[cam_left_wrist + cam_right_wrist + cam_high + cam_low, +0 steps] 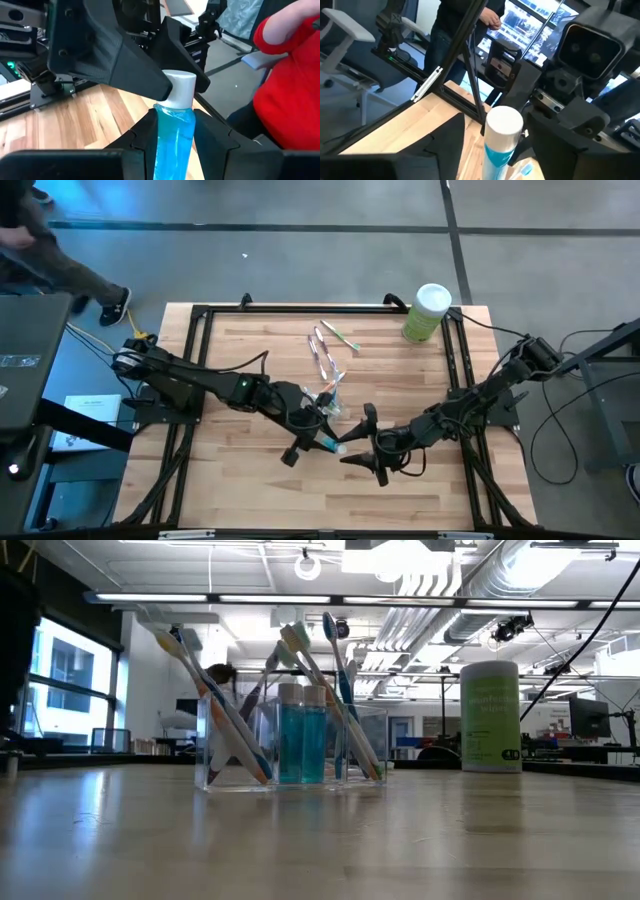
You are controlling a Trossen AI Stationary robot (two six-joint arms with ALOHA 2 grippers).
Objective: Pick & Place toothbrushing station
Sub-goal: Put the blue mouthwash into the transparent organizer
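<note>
My left gripper (pixel 318 438) is shut on a small teal bottle with a white cap (pixel 332 446) near the table's middle front. My right gripper (pixel 348 450) meets it from the right, open, with its fingers on either side of the cap (pixel 504 124). A clear holder (pixel 290 745) with several toothbrushes and teal bottles stands on the table; it also shows in the high view (pixel 330 402). Loose toothbrushes (pixel 326 352) lie flat farther back. Neither gripper shows in the low view. My left gripper (pixel 172 150) pinches the bottle's teal body (pixel 173 127) between its two fingers, below the cap. The bottle points away from the fingers, cap (pixel 181 87) toward my right gripper, clear of the table. My right gripper: one finger (pixel 145 75) reaches the cap's side; I cannot tell whether it touches.
A light-green canister with a white lid (pixel 427 312) stands at the far right corner. A black frame (pixel 200 330) runs around the tabletop. A person in red (pixel 290 75) is beyond the table, and another stands at the far left (pixel 60 270).
</note>
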